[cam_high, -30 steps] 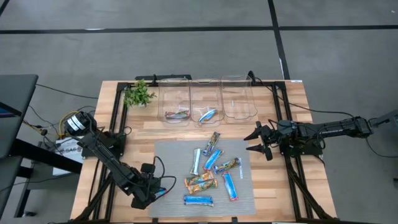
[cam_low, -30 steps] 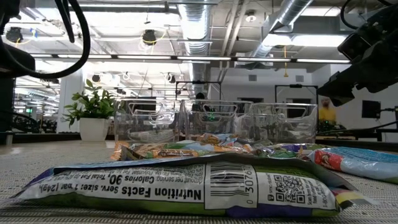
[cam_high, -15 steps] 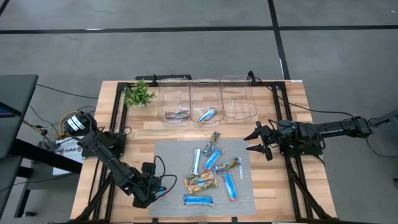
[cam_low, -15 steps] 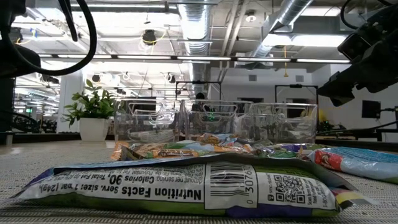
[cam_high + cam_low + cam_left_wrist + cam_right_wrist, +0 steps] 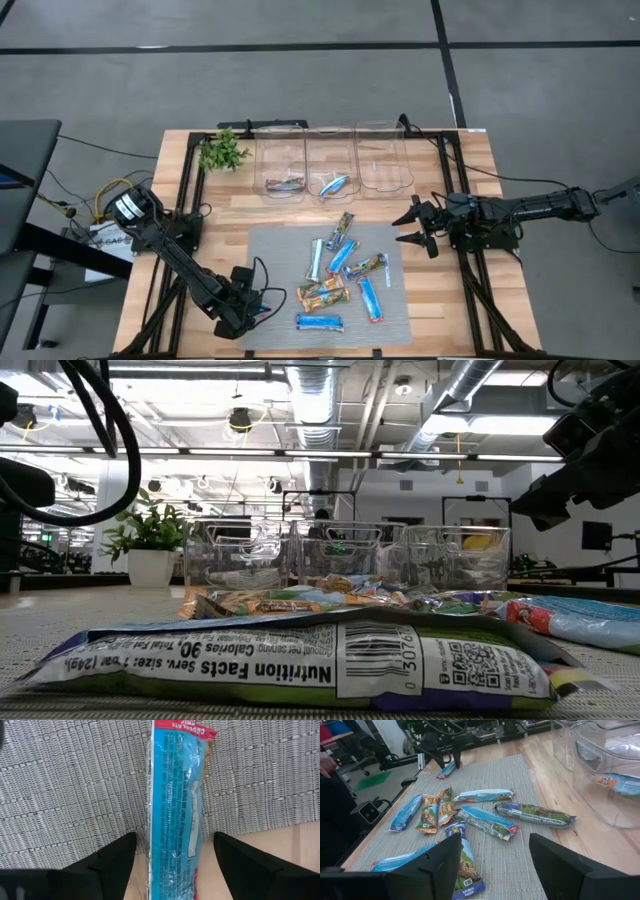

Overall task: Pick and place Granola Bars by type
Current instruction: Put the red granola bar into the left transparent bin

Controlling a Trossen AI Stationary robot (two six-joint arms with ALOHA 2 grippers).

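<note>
Several granola bars lie scattered flat on a grey mat. One small blue bar lies apart at the mat's left near edge, partly on the wood. My left gripper is low over it and open. In the left wrist view its fingers stand on either side of this blue bar with a gap on both sides. My right gripper hovers open at the mat's right edge, clear of the bars. One bar fills the low view's foreground.
Three clear bins stand along the far edge: the left bin holds a multicoloured bar, the middle bin a blue one, and the right bin shows none. A small green plant stands left of them. Bare wood flanks the mat.
My left arm has lowered a little, bringing its gripper closer over the small blue bar. The bars have stayed where they were, and the right arm has kept still.
</note>
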